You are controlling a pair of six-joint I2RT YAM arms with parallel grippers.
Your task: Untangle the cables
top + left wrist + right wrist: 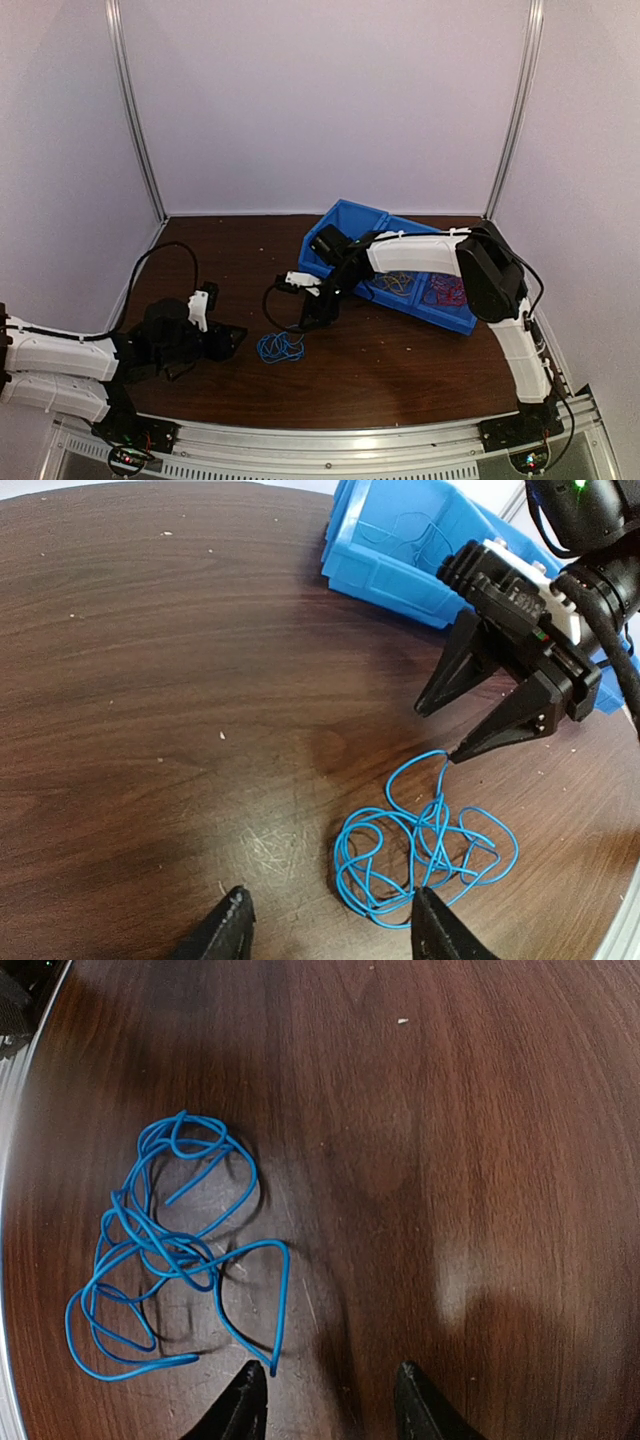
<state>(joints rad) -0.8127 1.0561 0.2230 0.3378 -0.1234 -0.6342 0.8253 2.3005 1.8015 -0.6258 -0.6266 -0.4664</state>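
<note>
**Tangled wire, open fingers:** A blue cable (280,347) lies in a loose heap on the dark wooden tabletop (240,270). It sits roughly midway between the left and right edges, nearer the near edge than the far one.

The right fingers (505,728), reaching in from the right side, are spread apart and point down at the wood. One fingertip meets the outermost bend of the cable, the other stands clear of it, and nothing is clamped between them. In the right wrist view that bend comes to a point just at the tip of one finger, with bare wood in the gap.

The left fingers (232,930), coming from the left edge, are likewise parted wide and grasp nothing. One of them overlaps the rim of the heap in its own wrist view, though whether it touches the wire cannot be told.

Toward the far right corner sits a blue bin (360,213), set at an angle to the edges. It holds yellow cables (397,283) in one compartment and red cables (447,292) in the next.
</note>
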